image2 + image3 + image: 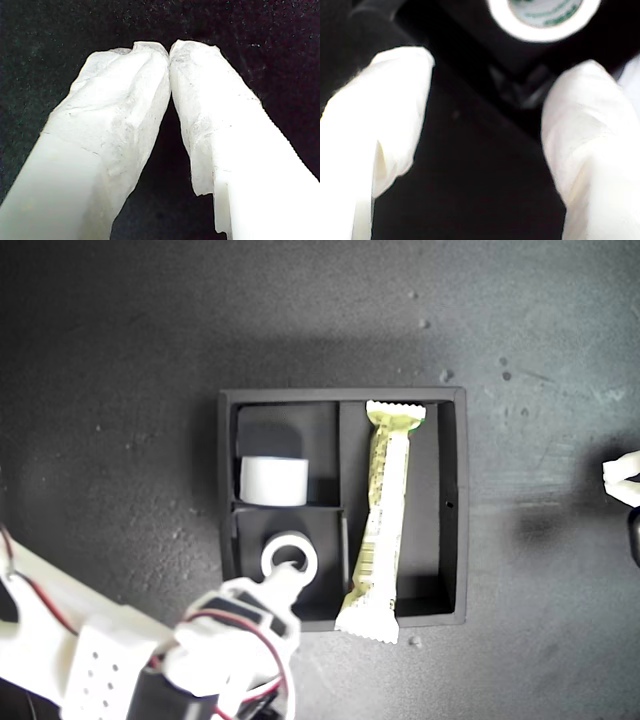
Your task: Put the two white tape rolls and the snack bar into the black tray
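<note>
Dark, speckled tabletop (120, 360) fills the exterior view, with the black tray (452, 502) at centre. One white tape roll (273, 481) stands on edge in the tray's upper small compartment; the second tape roll (290, 555), showing a greenish printed core in the second wrist view (544, 15), lies flat in the lower small compartment. The snack bar (382, 520) occupies the long compartment, but its lower crimped end overhangs the tray rim onto the table.

My second gripper (485, 125) sits at the exterior view's lower left, just beside the flat roll, fingers (385, 125) spread apart and holding nothing. My first gripper (169, 50) has its fingertips pressed together on nothing, over bare tabletop; the white tip at the exterior view's right edge is probably it.

All three items appear placed. Risk: an open finger, if it catches the flat roll when the arm withdraws, could drag it out, and a bump to the tray could tip the overhanging bar.
</note>
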`<act>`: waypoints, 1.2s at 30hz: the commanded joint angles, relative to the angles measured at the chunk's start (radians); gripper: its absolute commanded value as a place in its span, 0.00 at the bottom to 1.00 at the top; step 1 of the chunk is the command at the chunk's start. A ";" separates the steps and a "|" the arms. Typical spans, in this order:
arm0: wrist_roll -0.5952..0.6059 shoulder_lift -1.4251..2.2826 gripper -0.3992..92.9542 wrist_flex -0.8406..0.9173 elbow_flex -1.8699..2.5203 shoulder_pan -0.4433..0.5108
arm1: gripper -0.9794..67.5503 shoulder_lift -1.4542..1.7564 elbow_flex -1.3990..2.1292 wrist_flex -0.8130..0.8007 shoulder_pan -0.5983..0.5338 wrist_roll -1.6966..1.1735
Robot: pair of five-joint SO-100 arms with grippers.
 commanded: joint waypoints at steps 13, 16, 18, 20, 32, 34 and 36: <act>-0.137 1.674 0.01 -0.417 1.953 -0.190 | 0.07 0.120 0.018 0.290 -0.014 0.129; -0.130 1.835 0.01 -0.480 2.155 -0.216 | 0.07 0.120 0.018 0.333 -0.005 0.126; -0.120 1.944 0.01 -0.488 2.253 -0.230 | 0.07 0.120 0.018 0.333 -0.008 0.127; -0.115 2.077 0.01 -0.465 2.333 -0.238 | 0.07 0.120 0.018 0.333 -0.012 0.127; -0.115 2.307 0.01 -0.413 2.517 -0.256 | 0.07 0.227 0.018 0.388 -0.029 0.123; -0.126 2.303 0.00 -0.426 2.553 -0.275 | 0.07 0.287 0.018 0.390 -0.025 0.107; -0.130 2.307 0.01 -0.423 2.553 -0.270 | 0.07 0.301 0.018 0.387 -0.021 0.097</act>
